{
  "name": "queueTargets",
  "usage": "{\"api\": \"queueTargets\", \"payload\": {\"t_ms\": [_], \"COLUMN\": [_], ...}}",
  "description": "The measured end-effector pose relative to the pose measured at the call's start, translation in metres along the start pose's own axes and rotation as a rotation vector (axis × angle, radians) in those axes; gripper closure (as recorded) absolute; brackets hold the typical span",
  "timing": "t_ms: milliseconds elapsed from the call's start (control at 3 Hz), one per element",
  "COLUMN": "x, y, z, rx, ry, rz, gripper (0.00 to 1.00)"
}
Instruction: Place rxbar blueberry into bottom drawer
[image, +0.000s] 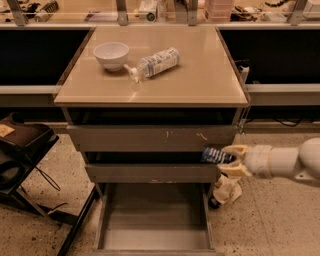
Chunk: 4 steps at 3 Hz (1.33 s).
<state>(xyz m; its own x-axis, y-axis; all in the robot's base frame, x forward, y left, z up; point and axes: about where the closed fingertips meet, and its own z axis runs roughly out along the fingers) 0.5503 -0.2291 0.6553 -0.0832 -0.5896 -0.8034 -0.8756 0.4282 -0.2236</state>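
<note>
My gripper (231, 159) reaches in from the right at the cabinet's right side, level with the middle drawer front. It is shut on the rxbar blueberry (215, 155), a dark blue wrapped bar that sticks out to the left of the fingers. The bottom drawer (150, 235) is pulled open below, a wide shallow grey tray with nothing visible in it. The bar hangs above the drawer's back right corner, well above its floor.
On the tan cabinet top (200, 75) stand a white bowl (111, 54) and a lying clear plastic bottle (152, 64). Two upper grey drawers (150, 137) are closed. A crumpled pale bag (227, 191) lies on the floor at the right. A black chair (20, 160) stands at the left.
</note>
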Motion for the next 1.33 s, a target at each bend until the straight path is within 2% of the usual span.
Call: {"api": "queueTargets", "payload": {"t_ms": [333, 667, 1000, 1333], "x": [0.017, 0.017, 0.035, 0.104], "y": [0.009, 0.009, 0.028, 0.091], "z": [0.016, 0.016, 0.039, 0.118], "rx": [0.024, 0.024, -0.020, -0.139], "ry": [0.030, 0.030, 0.047, 0.118], "rz": [0.001, 0.001, 0.037, 0.153], "gripper": [1.00, 1.00, 1.00, 1.00]}}
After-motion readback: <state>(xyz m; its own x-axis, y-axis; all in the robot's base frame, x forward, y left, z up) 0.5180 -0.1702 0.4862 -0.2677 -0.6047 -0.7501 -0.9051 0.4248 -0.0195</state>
